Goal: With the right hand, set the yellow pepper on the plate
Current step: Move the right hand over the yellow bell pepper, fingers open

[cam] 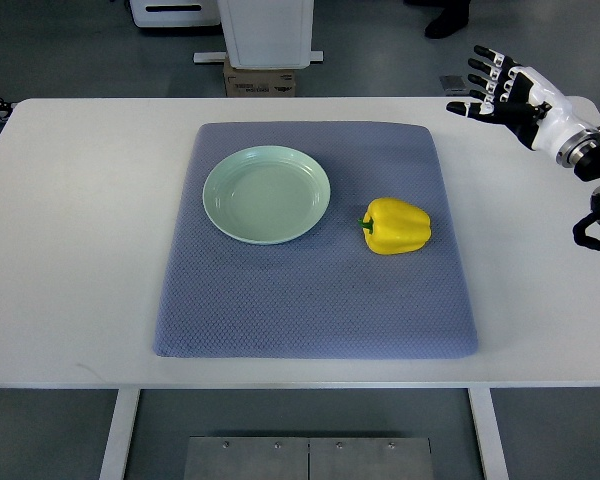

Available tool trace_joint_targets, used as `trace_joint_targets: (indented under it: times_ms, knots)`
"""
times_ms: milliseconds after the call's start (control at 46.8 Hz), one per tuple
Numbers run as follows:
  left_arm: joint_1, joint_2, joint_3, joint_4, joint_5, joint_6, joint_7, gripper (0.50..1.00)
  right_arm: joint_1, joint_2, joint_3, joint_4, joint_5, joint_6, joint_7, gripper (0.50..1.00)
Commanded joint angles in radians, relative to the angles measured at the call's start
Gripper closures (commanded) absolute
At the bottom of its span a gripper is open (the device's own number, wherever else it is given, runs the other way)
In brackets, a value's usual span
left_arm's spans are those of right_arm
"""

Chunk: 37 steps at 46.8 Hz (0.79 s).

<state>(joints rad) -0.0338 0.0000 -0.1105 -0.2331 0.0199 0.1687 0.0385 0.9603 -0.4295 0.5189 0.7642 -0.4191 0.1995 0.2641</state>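
Observation:
A yellow pepper (396, 226) lies on its side on the blue-grey mat (310, 300), its green stem pointing left. To its left on the same mat sits an empty pale green plate (267, 194). My right hand (490, 90) hovers over the table's far right corner, well up and right of the pepper, with its black-and-white fingers spread and holding nothing. The left arm does not show.
The mat lies on a white table (70, 250). Beyond the far edge stand a white pedestal base (268, 35) and a cardboard box (261, 82) on the floor. A dark shoe (446, 20) shows at the top.

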Motion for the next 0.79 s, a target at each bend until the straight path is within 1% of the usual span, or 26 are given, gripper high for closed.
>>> trace_joint_targets:
  times_ms: [0,128,235,428,599,770]
  knots:
    - [0.000,0.000,0.000,0.000,0.000,0.000,0.000,0.500,0.017,-0.026,-0.020,0.046,-0.046,0.001,0.000,0.528]
    - [0.000,0.000,0.000,0.000,0.000,0.000,0.000,0.500,0.052,-0.060,-0.074,0.109,-0.115,0.017,0.004,0.528]
    - [0.000,0.000,0.000,0.000,0.000,0.000,0.000,0.500,0.080,-0.080,-0.131,0.158,-0.184,0.037,0.024,0.528]
    - [0.000,0.000,0.000,0.000,0.000,0.000,0.000,0.500,0.159,-0.115,-0.278,0.253,-0.262,0.038,0.044,0.530]
    - [0.000,0.000,0.000,0.000,0.000,0.000,0.000,0.500,0.232,-0.130,-0.388,0.296,-0.293,0.038,0.044,0.544]
    - [0.000,0.000,0.000,0.000,0.000,0.000,0.000,0.500,0.276,-0.126,-0.470,0.302,-0.323,0.038,0.046,0.546]
